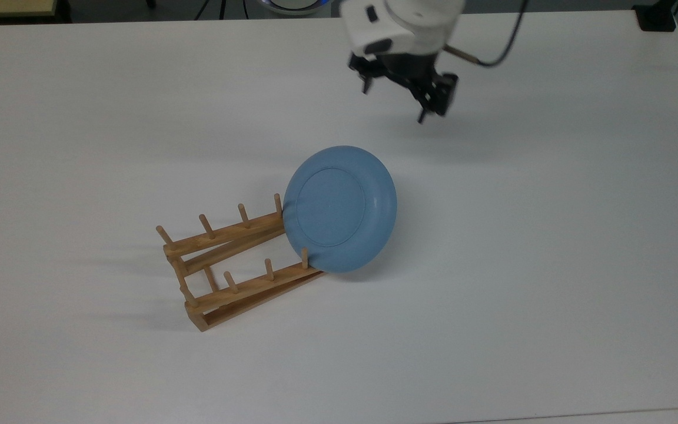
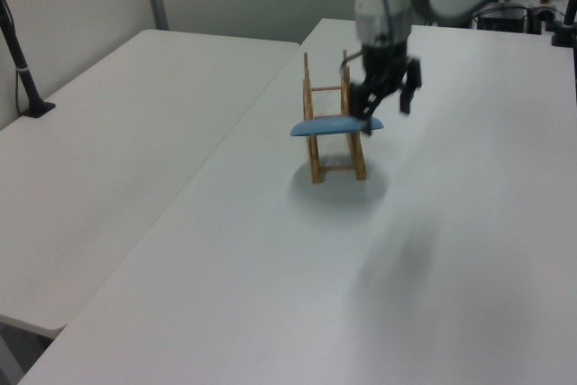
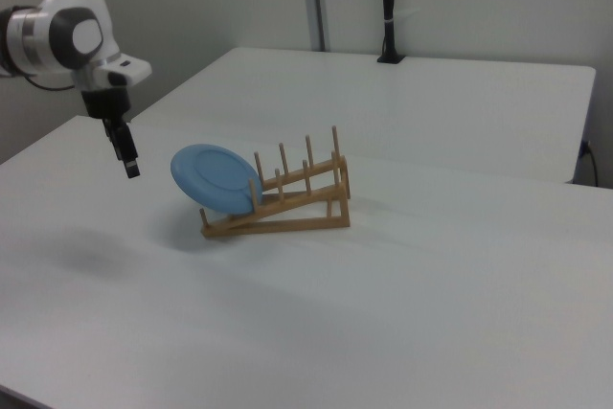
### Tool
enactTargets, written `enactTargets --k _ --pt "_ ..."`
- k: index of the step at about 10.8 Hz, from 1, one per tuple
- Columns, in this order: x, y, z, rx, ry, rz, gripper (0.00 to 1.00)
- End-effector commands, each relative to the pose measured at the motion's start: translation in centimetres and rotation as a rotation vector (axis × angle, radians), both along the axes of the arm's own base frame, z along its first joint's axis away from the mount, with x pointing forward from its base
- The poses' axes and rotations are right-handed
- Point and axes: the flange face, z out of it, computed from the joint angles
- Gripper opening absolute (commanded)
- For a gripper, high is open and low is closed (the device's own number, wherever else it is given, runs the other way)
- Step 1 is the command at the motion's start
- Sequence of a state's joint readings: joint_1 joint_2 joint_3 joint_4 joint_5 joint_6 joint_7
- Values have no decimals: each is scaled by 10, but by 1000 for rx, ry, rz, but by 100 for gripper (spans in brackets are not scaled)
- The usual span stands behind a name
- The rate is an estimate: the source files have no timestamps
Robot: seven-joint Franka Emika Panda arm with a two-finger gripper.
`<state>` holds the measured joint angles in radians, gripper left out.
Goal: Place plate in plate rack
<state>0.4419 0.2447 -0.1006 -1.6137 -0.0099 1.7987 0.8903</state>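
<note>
Gripper [image 1: 395, 105] wide, empty, above bench [image 1: 551, 265], apart from plate | plate [image 1: 340, 208] tilted, underside up, leaning on rack [image 1: 239, 268] low end | risk: a nudge on the rim could slide plate off or shift the light rack

Big plain white table [image 1: 551, 282] underneath everything, and a second white table [image 2: 117, 151] butts right up against it on the left view's left. There's a black post [image 3: 388, 7] standing at the far edge in the right view.
</note>
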Motion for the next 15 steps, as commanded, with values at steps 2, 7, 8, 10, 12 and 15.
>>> enactTargets --k 2,7,8,10,12,15 --pt "17 51 -46 -76 -144 -238 100" --pt "35 35 -52 -173 -292 -329 100" --pt "40 26 -50 -197 -327 -339 100" --pt "54 -2 -48 -213 -365 -373 100" --pt "61 -20 -45 -244 -389 -384 100" --pt "72 -45 -29 -254 -420 -429 100"
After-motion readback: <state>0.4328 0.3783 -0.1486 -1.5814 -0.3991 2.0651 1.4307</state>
